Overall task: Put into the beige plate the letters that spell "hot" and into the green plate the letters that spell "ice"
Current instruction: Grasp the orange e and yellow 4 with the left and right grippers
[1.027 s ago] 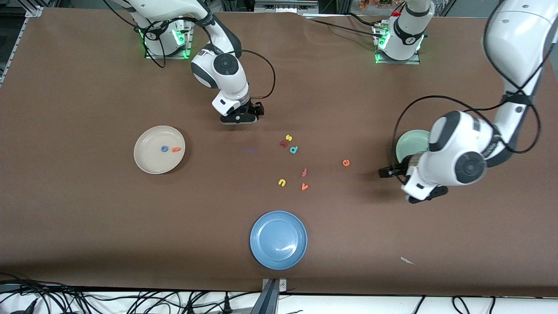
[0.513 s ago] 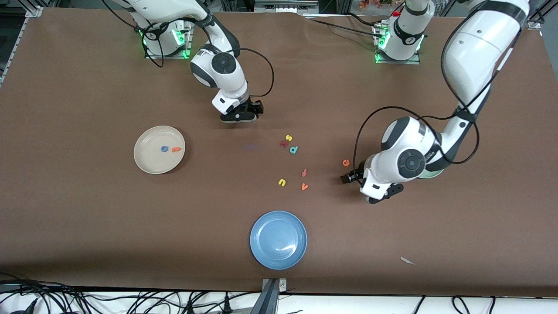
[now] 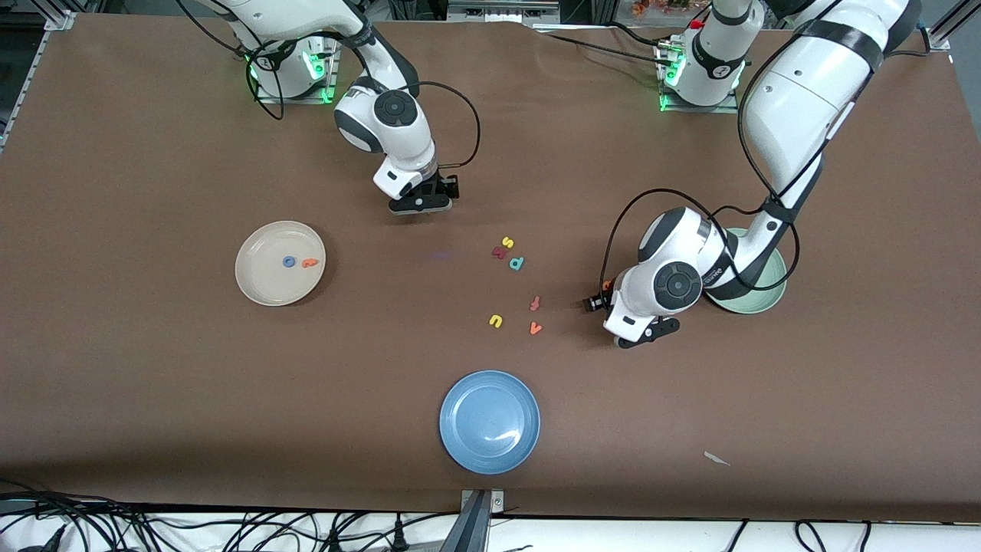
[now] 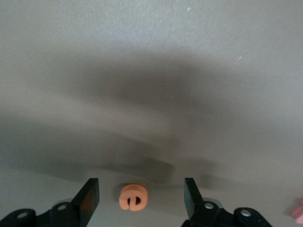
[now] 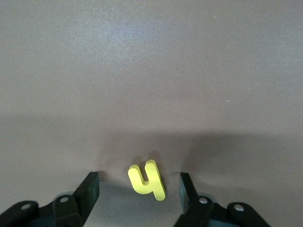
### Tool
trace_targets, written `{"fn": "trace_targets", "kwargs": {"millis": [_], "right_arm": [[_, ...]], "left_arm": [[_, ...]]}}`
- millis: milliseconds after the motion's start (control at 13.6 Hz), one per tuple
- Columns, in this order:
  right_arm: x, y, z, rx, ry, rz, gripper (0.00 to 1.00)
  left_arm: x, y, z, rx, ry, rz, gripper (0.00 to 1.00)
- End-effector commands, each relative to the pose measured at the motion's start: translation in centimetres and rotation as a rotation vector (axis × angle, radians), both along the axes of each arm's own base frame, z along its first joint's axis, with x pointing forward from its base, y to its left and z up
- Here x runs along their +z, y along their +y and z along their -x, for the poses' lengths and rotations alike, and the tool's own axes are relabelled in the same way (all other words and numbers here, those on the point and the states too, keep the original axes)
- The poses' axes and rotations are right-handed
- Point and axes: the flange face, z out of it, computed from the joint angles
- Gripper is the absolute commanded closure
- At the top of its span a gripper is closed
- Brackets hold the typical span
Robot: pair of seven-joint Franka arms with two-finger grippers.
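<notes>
The orange e (image 4: pixel 133 196) lies flat on the brown table between the open fingers of my left gripper (image 4: pixel 139 201), touching neither. In the front view that gripper (image 3: pixel 600 296) is low beside the green plate (image 3: pixel 772 290), and only a sliver of the e (image 3: pixel 606 285) shows. My right gripper (image 5: pixel 138 191) is open around the yellow h (image 5: pixel 147 180), which lies on the table. From the front this gripper (image 3: pixel 420 202) hides the h. The beige plate (image 3: pixel 260 287) holds the blue o (image 3: pixel 288 261) and the orange t (image 3: pixel 309 263).
Mid-table lie a yellow s (image 3: pixel 506 242), a dark red letter (image 3: pixel 500 251), a teal p (image 3: pixel 516 264), a red f (image 3: pixel 535 303), a yellow u (image 3: pixel 496 321) and an orange v (image 3: pixel 535 328). A blue plate (image 3: pixel 460 448) sits nearest the camera. The left forearm crosses over the green plate.
The left arm swung from over the green plate toward the table's middle and came down around the e. Both grippers' fingers have narrowed. The right gripper hardly moved.
</notes>
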Motion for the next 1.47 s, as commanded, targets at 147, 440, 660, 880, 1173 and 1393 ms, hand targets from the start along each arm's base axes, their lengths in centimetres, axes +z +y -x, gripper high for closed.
{"fn": "trace_targets", "kwargs": {"millis": [147, 440, 660, 880, 1173, 1393], "right_arm": [[-0.5, -0.1, 0.6, 0.017, -0.013, -0.001, 0.51], [-0.5, -0.1, 0.6, 0.017, -0.013, -0.001, 0.76], [-0.2, -0.2, 0.4, 0.017, -0.018, 0.001, 0.84], [3.0, -3.5, -3.1, 0.036, -0.056, 0.057, 0.84], [6.7, -9.2, -7.2, 0.122, -0.067, 0.147, 0.84], [8.9, -13.7, -9.6, 0.186, -0.056, 0.199, 0.84]], "left_arm": [[-0.6, 0.9, 1.1, -0.075, 0.017, -0.009, 0.22], [-0.4, 0.7, 1.3, -0.067, 0.034, -0.016, 0.32], [-0.9, 0.1, 2.0, -0.075, 0.045, -0.021, 0.4], [-0.9, 0.1, 2.0, -0.065, 0.047, -0.022, 0.52], [-0.6, 0.2, 1.7, -0.062, 0.041, -0.021, 0.84], [1.9, 0.7, 0.7, -0.052, 0.007, -0.02, 0.93]]}}
